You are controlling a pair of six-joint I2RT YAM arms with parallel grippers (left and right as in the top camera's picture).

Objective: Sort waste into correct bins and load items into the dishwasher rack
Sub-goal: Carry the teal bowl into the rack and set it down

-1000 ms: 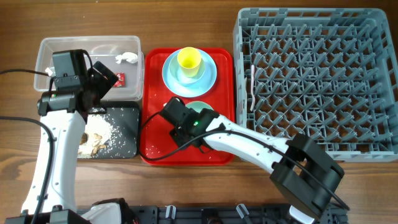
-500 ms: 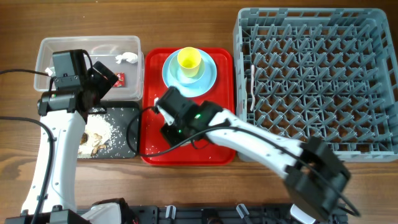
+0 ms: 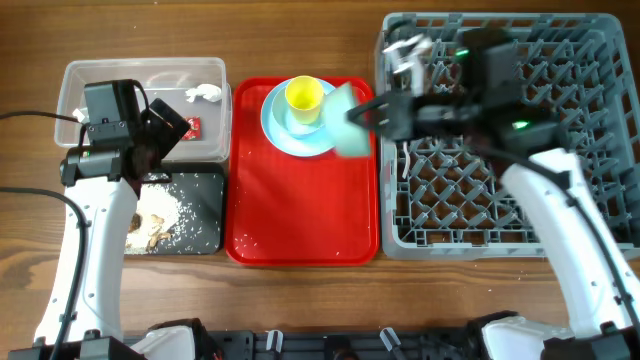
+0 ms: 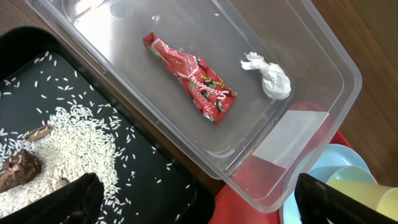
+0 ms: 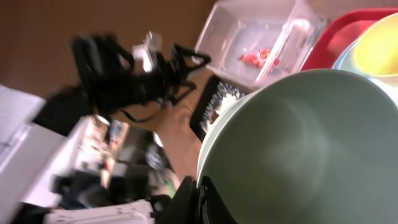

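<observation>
Right tool (image 3: pixel 380 112) is clenched on the rim of the pale-green round plastic bowl (image 3: pixel 349 122), and in the right wrist view a dark finger (image 5: pixel 200 198) sits at the lower edge of this bowl (image 5: pixel 292 143). The bowl is tilted and blurred in the overhead view. It is over the right edge of the flat red plastic serving tray (image 3: pixel 300 215), just beside the left wall of the large grey plastic dishwasher rack (image 3: pixel 520 150) with its grid of upright pegs.

Near the bowl, at the back of the red tray, the small yellow plastic cup (image 3: pixel 304 96) stands in a light-blue bowl (image 3: pixel 290 122), which is on the round light-blue plate (image 3: pixel 275 130). A thin white plastic utensil (image 3: pixel 404 158) lies inside the rack along its left side; it is too small to tell if it is the fork or the spoon.

Left tool (image 4: pixel 205 205) is released and grasps nothing; its two dark fingers (image 4: pixel 74 199) are spread wide above the near wall of the clear plastic rectangular tub (image 4: pixel 298 37). In this tub lie the small red shiny snack wrapper (image 4: pixel 189 78) and the crumpled white tissue (image 4: pixel 270 78), apart from each other. Touching the tub is the shallow black rectangular tray (image 4: pixel 180 199), which holds white rice grains (image 4: pixel 81 137) and some brown food scraps (image 4: pixel 18 168).

All these things rest on the brown wooden counter (image 3: pixel 300 300).
</observation>
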